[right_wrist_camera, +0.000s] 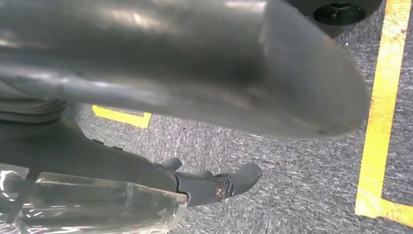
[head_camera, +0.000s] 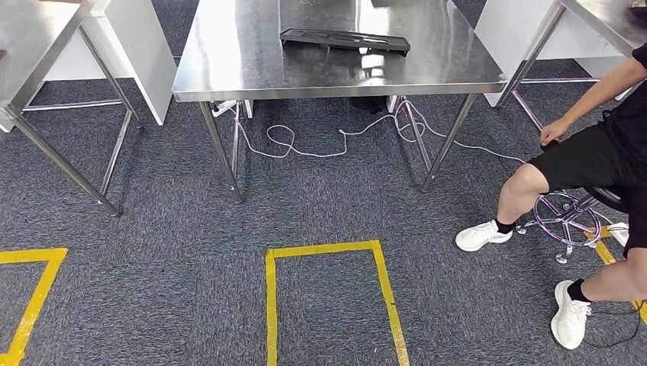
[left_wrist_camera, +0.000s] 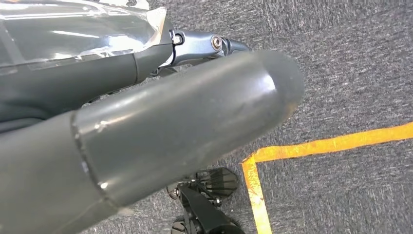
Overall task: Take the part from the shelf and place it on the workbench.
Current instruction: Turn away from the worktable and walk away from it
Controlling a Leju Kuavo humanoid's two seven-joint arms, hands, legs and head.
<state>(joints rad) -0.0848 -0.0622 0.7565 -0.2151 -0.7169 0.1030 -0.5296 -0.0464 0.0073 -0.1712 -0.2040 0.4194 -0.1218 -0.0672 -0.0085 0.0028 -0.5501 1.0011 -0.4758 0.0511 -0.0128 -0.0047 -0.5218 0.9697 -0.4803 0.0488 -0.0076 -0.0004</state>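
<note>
A black flat part (head_camera: 345,40) lies on the steel worktop (head_camera: 229,69) at the far middle of the head view, resting toward the worktop's front half and well apart from both of the robot's hands. Two more steel tables stand to either side, one at the left (head_camera: 30,53) and one at the upper right (head_camera: 603,19), with white panels behind them. A white cable (head_camera: 305,145) loops across the grey carpet (head_camera: 152,229) under the middle worktop. Yellow tape (head_camera: 328,252) marks an open rectangle on the carpet in front of the worktop, and another taped outline (head_camera: 34,290) sits at the lower left. At the right edge a person (head_camera: 595,160) in black shorts and white shoes sits on a stool (head_camera: 568,217), one hand near the knee. In the left wrist view the left hand (left_wrist_camera: 185,117) hangs over the carpet beside a corner of yellow tape (left_wrist_camera: 272,156); its thick grey thumb crosses the picture and a darker finger (left_wrist_camera: 214,45) lies stretched out beyond it, with nothing held between them, so the fingers are released. In the right wrist view the right hand (right_wrist_camera: 195,87) likewise hangs above the carpet, its thumb large in front and its darker fingers (right_wrist_camera: 229,183) extended and apart, grasping nothing, with a strip of yellow tape (right_wrist_camera: 382,117) running alongside.
</note>
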